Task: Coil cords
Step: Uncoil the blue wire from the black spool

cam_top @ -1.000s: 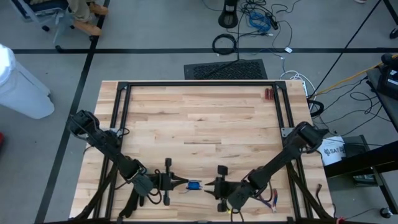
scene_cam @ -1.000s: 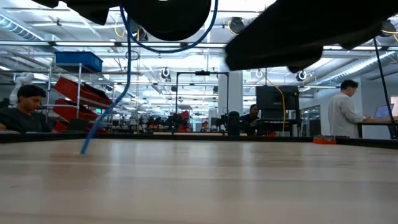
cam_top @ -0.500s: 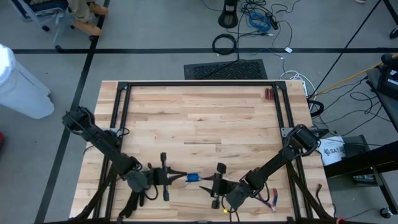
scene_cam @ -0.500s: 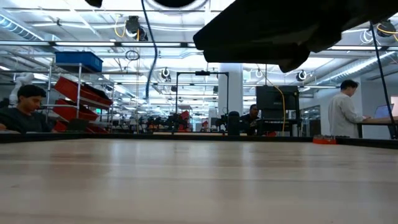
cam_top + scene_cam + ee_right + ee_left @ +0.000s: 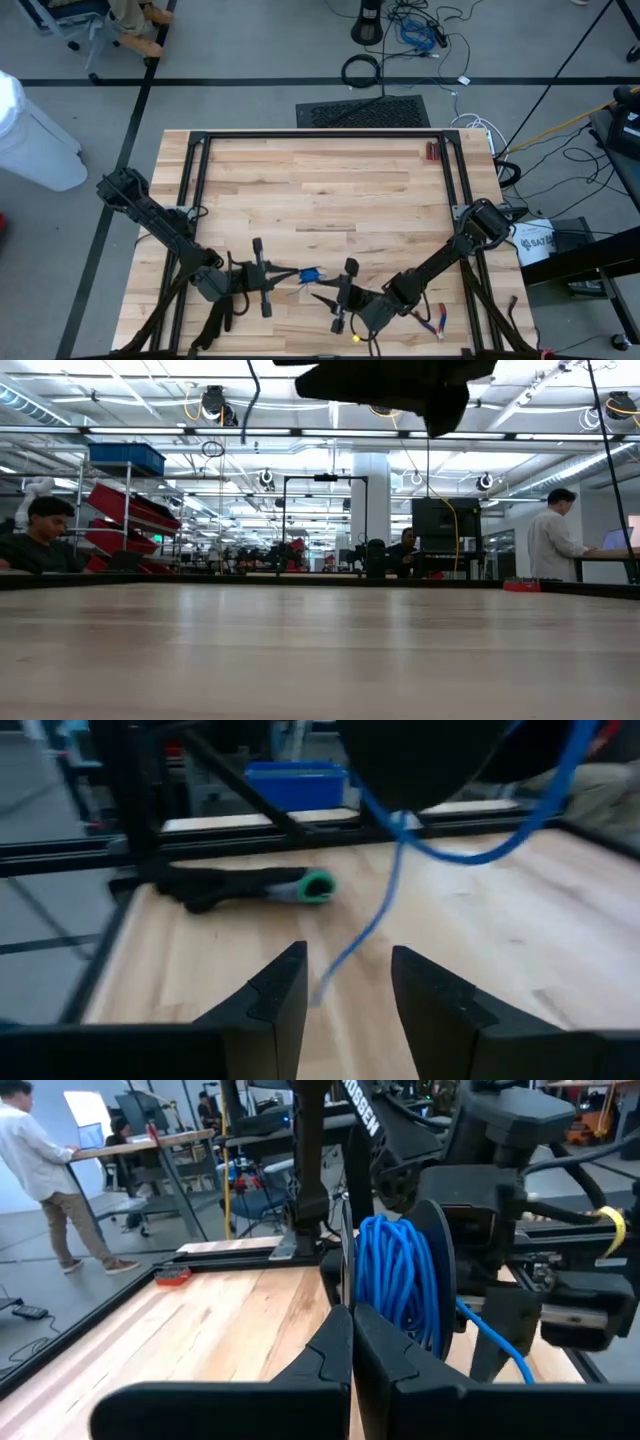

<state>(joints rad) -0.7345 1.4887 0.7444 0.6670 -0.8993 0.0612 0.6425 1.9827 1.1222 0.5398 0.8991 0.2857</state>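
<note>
The cord [image 5: 398,1285] hung above the near middle of the table [image 5: 320,190], wound as a blue bundle on a dark disc held up in the air between the two arms, with a loose blue tail [image 5: 375,915] trailing down from it toward the wood. The left gripper [image 5: 285,274] had its fingers [image 5: 335,1350] pressed together, and in the left wrist view their tips met at the edge of the spool; it seemed to be pinching the cord or the disc's rim there, though the exact contact could not be made out. The right gripper [image 5: 345,980] sat just beside it, low near the front edge, its fingers spread with nothing between them and the loose tail hanging just ahead of the gap. The step in hand looked like catching that tail to lay another turn. To do it well, the right gripper should probably close on the tail close to the spool, keep light tension, and guide it along the existing windings, while the left kept the bundle steady so no loops slipped off.
</note>
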